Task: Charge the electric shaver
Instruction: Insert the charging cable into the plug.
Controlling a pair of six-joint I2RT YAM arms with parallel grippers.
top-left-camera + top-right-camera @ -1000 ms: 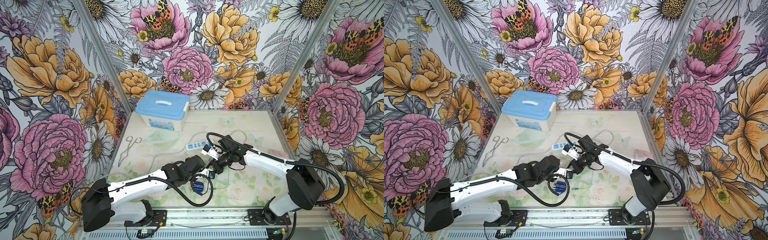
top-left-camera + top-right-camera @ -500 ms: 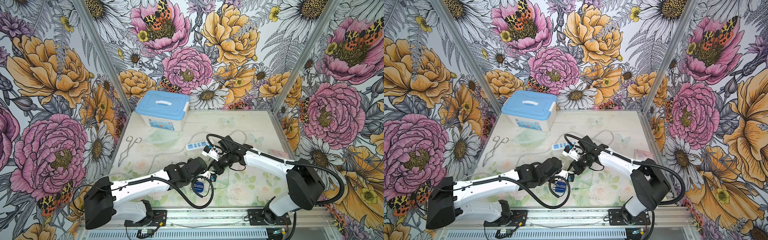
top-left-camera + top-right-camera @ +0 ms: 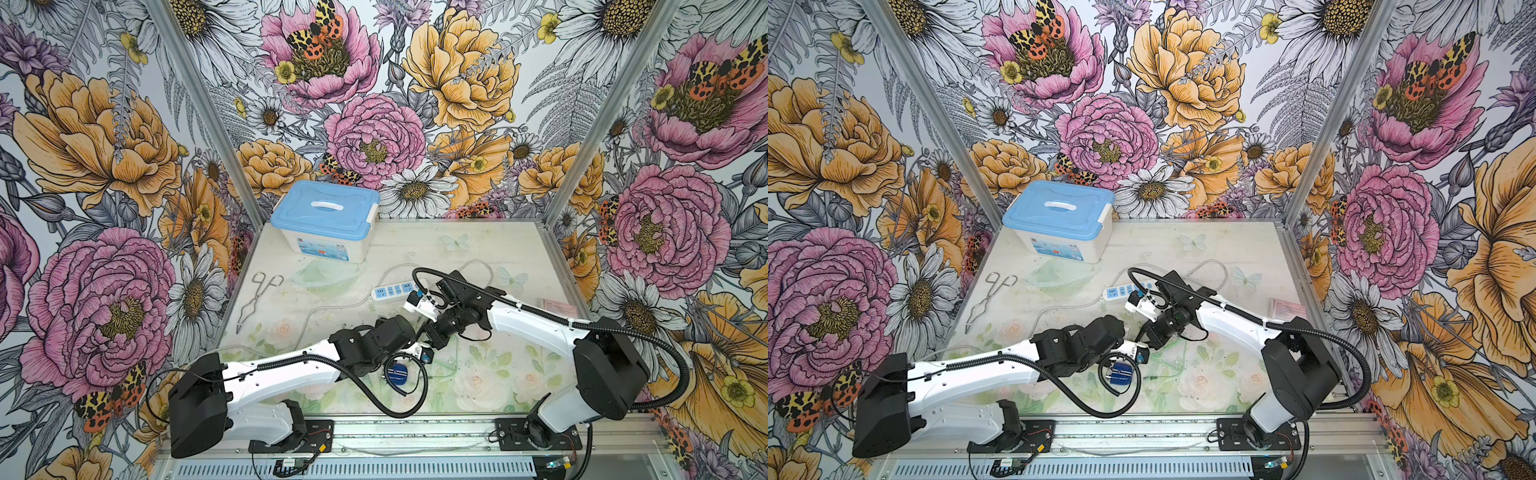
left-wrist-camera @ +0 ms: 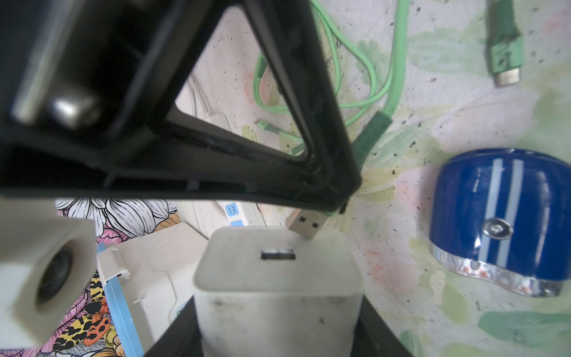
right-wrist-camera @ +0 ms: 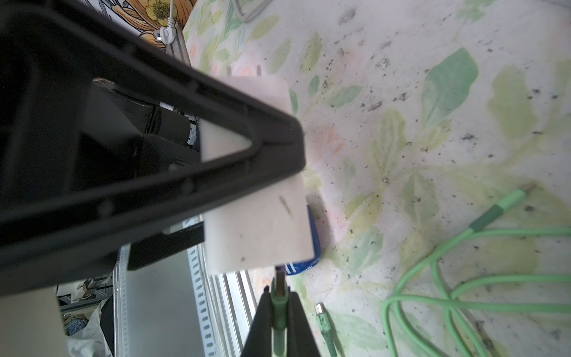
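As box point(image 3: 324, 245) is shut, elec. shaver point(image 3: 400, 374) outside

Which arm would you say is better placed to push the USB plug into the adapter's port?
Right, probably. The right gripper is shut on the green USB plug, its tip just beside the port; the left gripper merely holds the white adapter.

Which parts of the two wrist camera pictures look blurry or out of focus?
Left wrist view: right gripper blurred toward its base, USB plug and white adapter sharp, glints on the electric shaver. Right wrist view: left gripper's finger and adapter soft, green cable crisp.
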